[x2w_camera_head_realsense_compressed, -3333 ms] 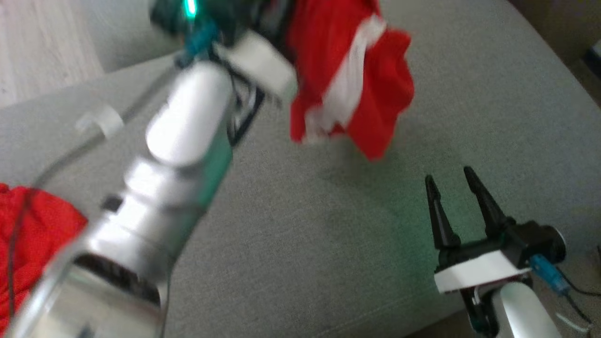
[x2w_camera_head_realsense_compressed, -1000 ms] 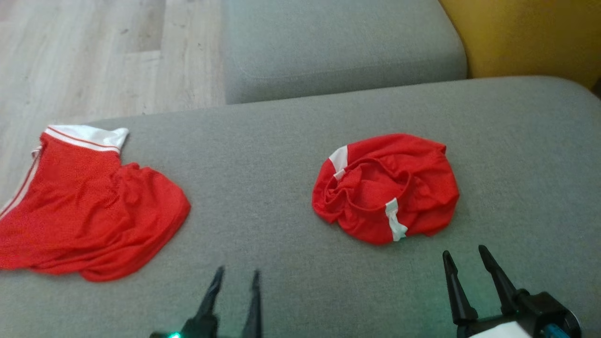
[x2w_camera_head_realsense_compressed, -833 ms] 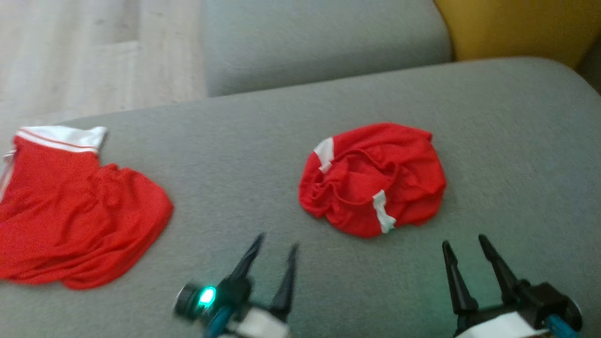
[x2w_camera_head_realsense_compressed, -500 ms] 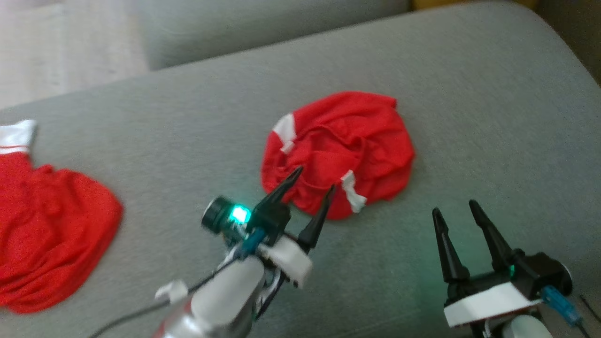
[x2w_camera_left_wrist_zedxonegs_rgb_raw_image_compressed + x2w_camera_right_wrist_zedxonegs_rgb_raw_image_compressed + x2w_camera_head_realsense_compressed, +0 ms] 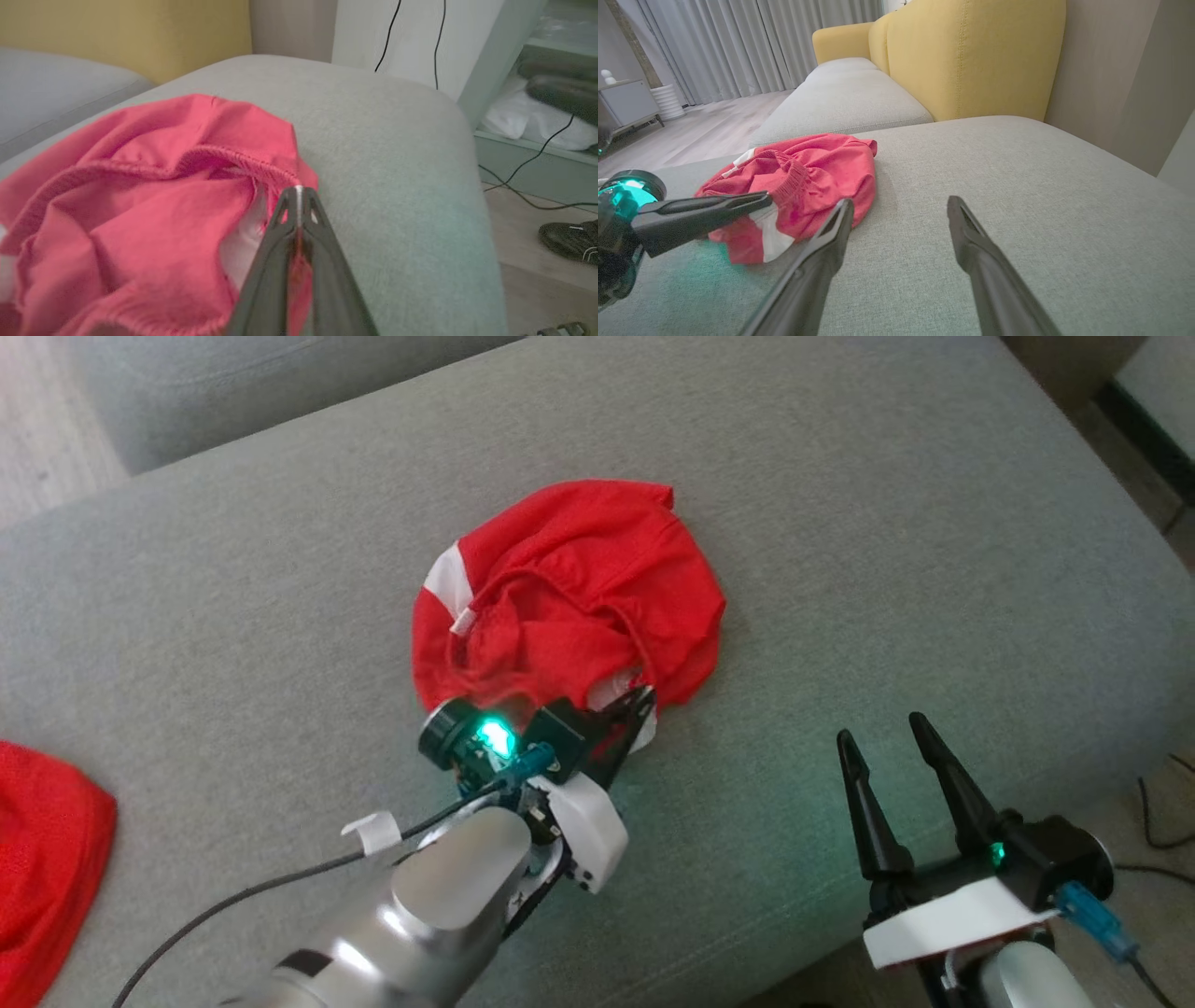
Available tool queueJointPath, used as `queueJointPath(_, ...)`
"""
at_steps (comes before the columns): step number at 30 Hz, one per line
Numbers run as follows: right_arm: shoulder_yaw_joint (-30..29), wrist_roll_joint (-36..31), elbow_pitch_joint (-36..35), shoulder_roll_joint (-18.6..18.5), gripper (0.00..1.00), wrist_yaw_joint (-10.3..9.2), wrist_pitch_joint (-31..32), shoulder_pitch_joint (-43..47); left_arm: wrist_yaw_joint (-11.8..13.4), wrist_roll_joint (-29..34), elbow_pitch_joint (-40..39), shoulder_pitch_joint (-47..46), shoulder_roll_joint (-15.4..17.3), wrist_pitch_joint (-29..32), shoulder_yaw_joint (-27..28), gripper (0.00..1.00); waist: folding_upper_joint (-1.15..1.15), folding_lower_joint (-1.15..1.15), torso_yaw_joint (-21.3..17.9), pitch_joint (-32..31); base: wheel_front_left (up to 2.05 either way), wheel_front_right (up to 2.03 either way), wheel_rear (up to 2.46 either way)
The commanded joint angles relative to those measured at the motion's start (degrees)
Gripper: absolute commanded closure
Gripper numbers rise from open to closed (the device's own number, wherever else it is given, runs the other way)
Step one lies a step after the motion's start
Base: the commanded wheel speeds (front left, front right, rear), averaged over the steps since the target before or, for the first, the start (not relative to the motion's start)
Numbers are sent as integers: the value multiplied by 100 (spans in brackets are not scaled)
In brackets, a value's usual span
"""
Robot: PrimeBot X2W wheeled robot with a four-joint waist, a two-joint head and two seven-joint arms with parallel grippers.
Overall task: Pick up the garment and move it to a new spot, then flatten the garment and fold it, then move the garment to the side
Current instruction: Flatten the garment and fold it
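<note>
Surface: grey sofa cushion [image 5: 887, 523], with a yellow backrest [image 5: 971, 56] beyond it.
Garment [image 5: 569, 588]: red, crumpled in a heap mid-cushion, not yet flattened.
Left gripper [image 5: 637, 702]: at the heap's 6 o'clock edge, fingers pinched together on the hem, likely a hold for lifting.
Right gripper [image 5: 881, 728]: at 4 o'clock, clear of the cloth, jaws spread wide and holding nothing, probably waiting.
Second red cloth [image 5: 47, 859]: at 8 o'clock, well apart.

Two red garments [image 5: 569, 579] [image 5: 47, 859] and four dark fingers [image 5: 864, 803].

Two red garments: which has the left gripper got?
The crumpled garment in the middle: the left gripper is shut on its near edge. The other garment lies apart, far left.
</note>
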Motion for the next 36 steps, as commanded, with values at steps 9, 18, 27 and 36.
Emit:
queueJointPath(9,160,4,-61,-1,0,39,-36,71,-84,-727,-1062,-1033,4,-419,-71,100,0,-1,-54,-588,0,0,0)
queueJointPath(18,-14,-70,-132,57,0,39,-36,317,55,-638,-1350,-2330,132,-475,759,100,0,-1,212,-977,0,0,0)
queueJointPath(27,-105,124,-99,7,0,39,-36,437,63,-947,-1167,-628,878,-477,792,100,0,-1,691,-754,0,0,0)
queueJointPath(36,-380,697,660,-25,0,39,-36,302,192,-709,-1286,-96,1077,-477,1173,100,0,-1,1158,-511,0,0,0)
